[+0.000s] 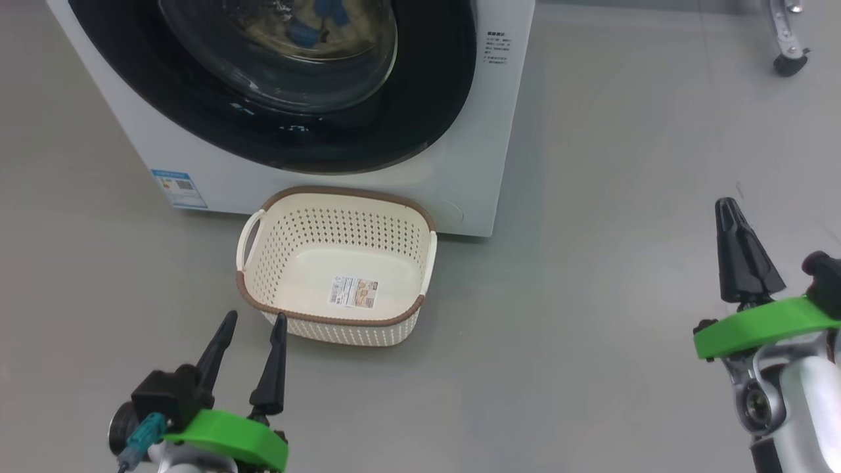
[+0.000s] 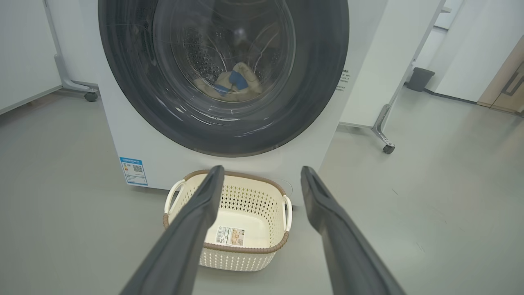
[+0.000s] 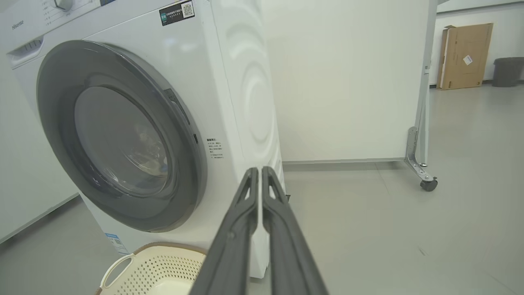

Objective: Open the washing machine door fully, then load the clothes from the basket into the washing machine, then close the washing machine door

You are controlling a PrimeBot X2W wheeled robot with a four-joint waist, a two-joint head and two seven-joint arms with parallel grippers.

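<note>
The white washing machine (image 1: 473,164) (image 2: 123,139) (image 3: 229,73) stands ahead with its round black-rimmed door (image 1: 282,131) (image 2: 223,73) (image 3: 118,135) closed flat against the front. Cream clothes with blue patches (image 2: 231,84) (image 1: 322,23) lie in the drum behind the glass. The cream basket (image 1: 263,253) (image 2: 182,194) (image 3: 135,266) sits on the floor before the machine, holding only its label sticker. My left gripper (image 1: 255,326) (image 2: 262,174) hovers open just in front of the basket's near left corner. My right gripper (image 1: 728,205) (image 3: 259,170) is shut on nothing, well to the basket's right.
Grey floor (image 1: 591,295) spreads to the right of the machine. A white partition on castor wheels (image 3: 428,184) (image 2: 388,148) stands behind the machine's right side. A dark bin (image 2: 419,78) and a cardboard box (image 3: 464,55) sit far back.
</note>
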